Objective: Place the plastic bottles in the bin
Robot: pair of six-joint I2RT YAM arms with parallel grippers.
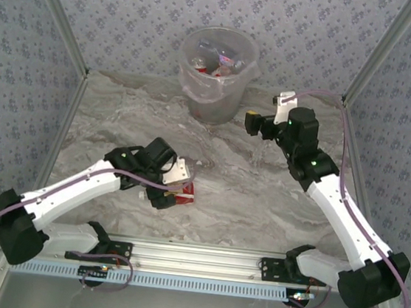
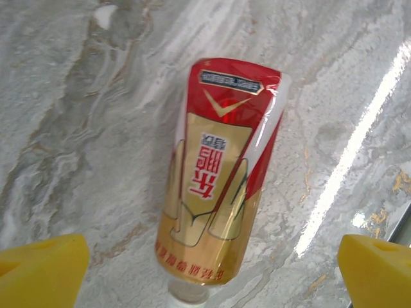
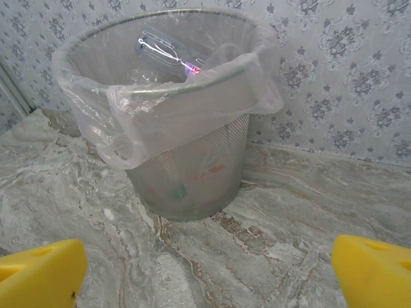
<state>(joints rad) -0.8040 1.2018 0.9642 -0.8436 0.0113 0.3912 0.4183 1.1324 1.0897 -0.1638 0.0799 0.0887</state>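
Jaws wide on the left gripper – in the left wrist view its two yellow pads sit far apart at 7 and 5 o'clock of the picture, and they grip nothing. Between them lies the gold-and-red bottle, flat on the marbled table, its broad end toward 12 o'clock and its clear neck toward 6, clear of both pads. From above, that bottle shows as a flash of red just under the left gripper, at about 7 o'clock from the middle of the table.

Across to the centre: the bin stands at 12 o'clock against the patterned back wall, its thin liner draped over the rim. Bottles are already heaped inside, with red and white showing.

On to the right gripper – it hangs at about 2 o'clock from the table's middle, with the bin at its 10 o'clock and well apart from it. In the right wrist view its yellow pads sit at the two bottom corners, spread as wide as they go and holding nothing. The bin stands ahead of them, with a clear bottle lying inside near the rim.
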